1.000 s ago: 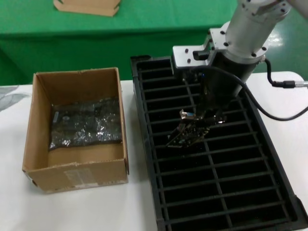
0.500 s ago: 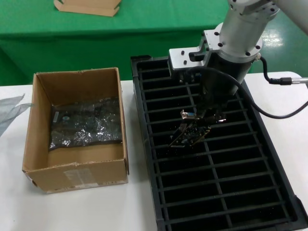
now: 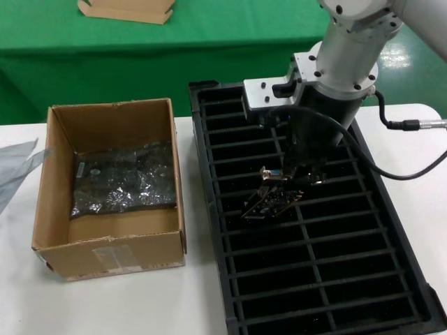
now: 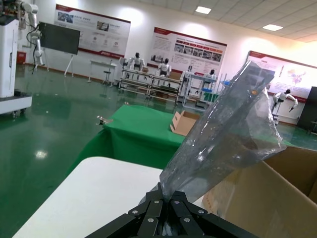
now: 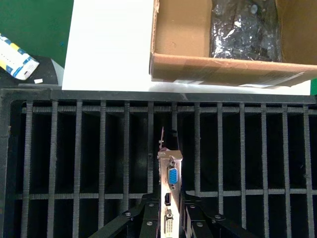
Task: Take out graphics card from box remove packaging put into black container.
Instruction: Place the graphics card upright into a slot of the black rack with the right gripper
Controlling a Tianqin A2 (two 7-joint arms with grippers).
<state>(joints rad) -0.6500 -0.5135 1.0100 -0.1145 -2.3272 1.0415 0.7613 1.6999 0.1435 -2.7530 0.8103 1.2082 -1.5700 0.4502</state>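
Head view: the right gripper (image 3: 285, 187) hangs over the crate (image 3: 209, 209), clamped on the bare card (image 3: 271, 201) at the slots near the divider. Compared with a second ago, the arm has shifted slightly toward 8 o'clock and the card sits a touch lower and flatter against the slot walls, which suggests the insertion is under way but not finished. The card's long axis runs from 1 o'clock down to 7 o'clock, the bracket end uppermost at the fingers. At 9 o'clock stands the box (image 3: 110, 251), a second bagged card (image 3: 124, 183) lying flat inside. An edge of grey bag (image 3: 19, 162) has slid into view at the far 9 o'clock margin, where half a second ago it reached less far.

Left wrist view: the left gripper (image 4: 166, 208) is pinched shut on the empty bag (image 4: 225, 134), which stands up from the fingers beside the box wall (image 4: 267, 193); unwrapping appears done.

Right wrist view: the bracket (image 5: 169, 196), blue port facing the camera, is squeezed between the closed fingers (image 5: 147, 218), the board edge-on and pointing into a slot of the crate (image 5: 89, 148), aligned with the slot's length.
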